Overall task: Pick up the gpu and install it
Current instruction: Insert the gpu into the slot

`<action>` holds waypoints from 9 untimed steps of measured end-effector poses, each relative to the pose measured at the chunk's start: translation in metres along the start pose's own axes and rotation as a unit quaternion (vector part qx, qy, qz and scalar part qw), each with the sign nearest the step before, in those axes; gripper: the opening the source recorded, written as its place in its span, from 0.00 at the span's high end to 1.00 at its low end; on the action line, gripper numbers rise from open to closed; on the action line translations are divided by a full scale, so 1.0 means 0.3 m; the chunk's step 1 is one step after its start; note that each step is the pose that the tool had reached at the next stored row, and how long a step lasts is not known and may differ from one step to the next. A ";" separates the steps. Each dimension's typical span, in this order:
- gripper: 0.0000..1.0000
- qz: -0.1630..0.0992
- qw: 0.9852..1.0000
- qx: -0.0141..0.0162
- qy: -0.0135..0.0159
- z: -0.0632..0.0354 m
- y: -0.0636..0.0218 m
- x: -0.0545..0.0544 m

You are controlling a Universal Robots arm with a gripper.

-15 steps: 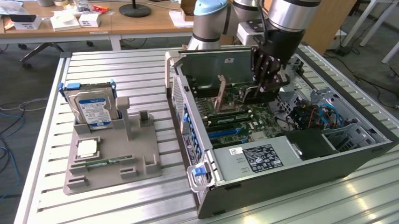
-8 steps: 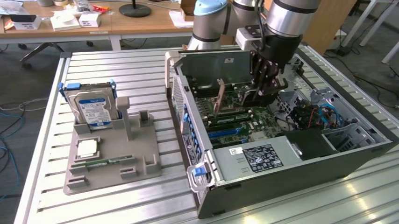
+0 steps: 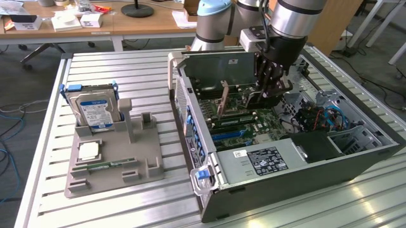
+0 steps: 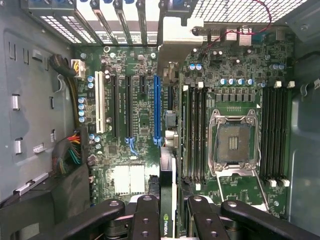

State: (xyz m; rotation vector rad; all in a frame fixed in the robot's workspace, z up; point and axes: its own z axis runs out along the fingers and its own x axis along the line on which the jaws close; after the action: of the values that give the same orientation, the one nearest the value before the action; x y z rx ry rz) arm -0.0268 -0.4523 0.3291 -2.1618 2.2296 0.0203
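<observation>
At the exterior view's left a hard drive [image 3: 95, 111] stands on the bench [image 3: 127, 66]. Rightward, inside the open computer case [image 3: 304, 180], the half-closed pincer [image 3: 265, 95] clamps the gpu [image 4: 166, 190] edge-down just above the blue slot [image 4: 157, 107]. This looks like the seating step, which I reckon calls for squaring up and a straight press.
</observation>
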 end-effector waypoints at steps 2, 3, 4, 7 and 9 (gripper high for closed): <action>0.73 0.000 1.000 0.000 0.000 0.000 0.000 0.000; 0.73 0.000 1.000 0.000 0.000 0.000 0.000 0.000; 0.73 0.000 1.000 0.000 0.000 0.000 0.000 0.000; 0.73 0.000 1.000 0.000 0.000 0.000 0.000 0.000; 0.73 0.000 1.000 0.000 0.000 0.000 0.000 0.000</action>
State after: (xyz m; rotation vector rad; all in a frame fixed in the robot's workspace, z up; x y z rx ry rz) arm -0.0268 -0.4523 0.3291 -2.1619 2.2296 0.0203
